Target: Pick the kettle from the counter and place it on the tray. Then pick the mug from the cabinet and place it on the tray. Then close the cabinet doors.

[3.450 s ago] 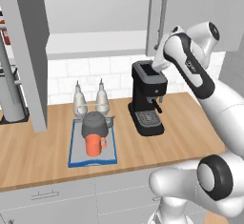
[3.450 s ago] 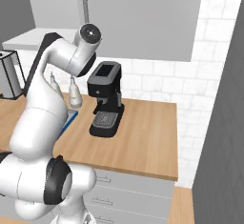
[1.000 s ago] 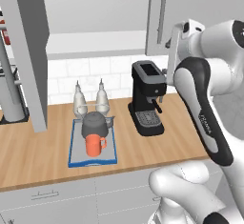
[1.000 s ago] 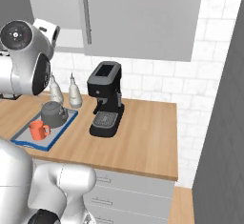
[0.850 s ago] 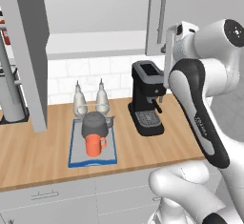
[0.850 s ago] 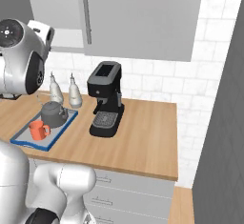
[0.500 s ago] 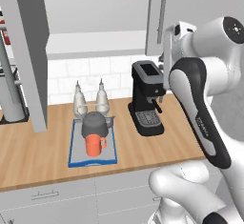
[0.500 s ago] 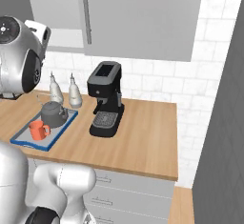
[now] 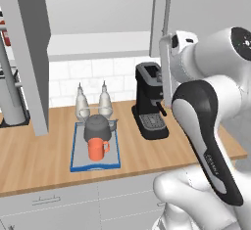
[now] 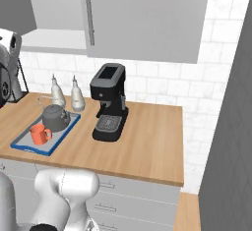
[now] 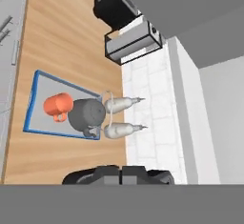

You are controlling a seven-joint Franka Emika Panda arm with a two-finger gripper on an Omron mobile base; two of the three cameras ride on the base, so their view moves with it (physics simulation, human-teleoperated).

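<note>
The hand [image 11: 122, 169] has closed up beside the cabinet door [image 9: 162, 33].

Black coffee machine [image 9: 150, 107] upright on the worktop, two pale shakers [image 9: 92, 105] side by side left of the coffee machine, white tiled wall [image 10: 162, 85] behind the coffee machine, grey drawer fronts [image 10: 138, 200] below it

Counter [image 9: 44, 158]: light wood planks, matt. Kettle [image 9: 97, 128]: dull dark metal. Mug [image 9: 96, 149]: smooth orange. Tray [image 9: 113, 159]: matt grey, blue rim.

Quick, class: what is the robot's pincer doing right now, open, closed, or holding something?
Pincer: closed, seen from the left in front of the right cabinet door; a grip on it cannot be told.
</note>
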